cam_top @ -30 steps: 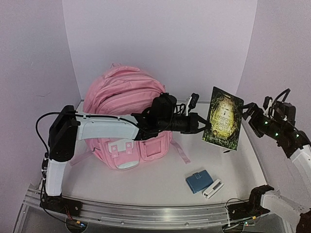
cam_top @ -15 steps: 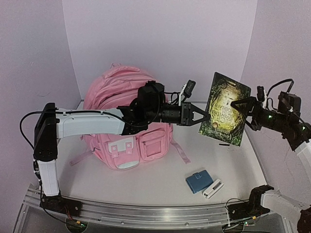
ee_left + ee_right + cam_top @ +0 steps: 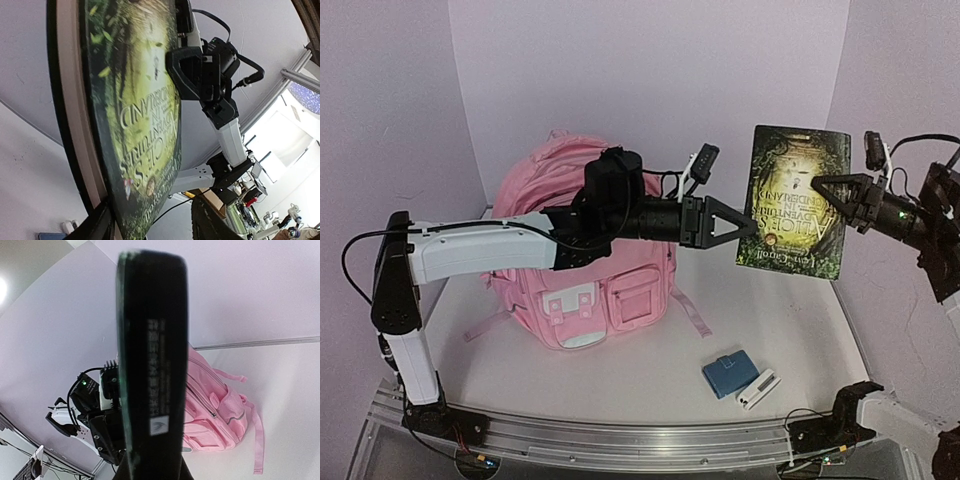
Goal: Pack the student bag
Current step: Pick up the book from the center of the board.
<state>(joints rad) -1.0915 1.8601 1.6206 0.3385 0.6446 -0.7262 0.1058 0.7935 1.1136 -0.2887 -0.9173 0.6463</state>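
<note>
The student bag (image 3: pixel 535 195) stands upright on the bench (image 3: pixel 650 350) at the back left. It is behind and to the left of the left jaws and well apart from the right jaws. The left jaws stand wide, straddling the lower left edge of a dark green book (image 3: pixel 790 220) held in the air. The right jaws pinch that book from its other side.

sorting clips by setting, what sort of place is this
Probably a robot lab test booth: plain lilac walls around a white table, arms on an aluminium rail, workshop clutter beyond the book.
</note>
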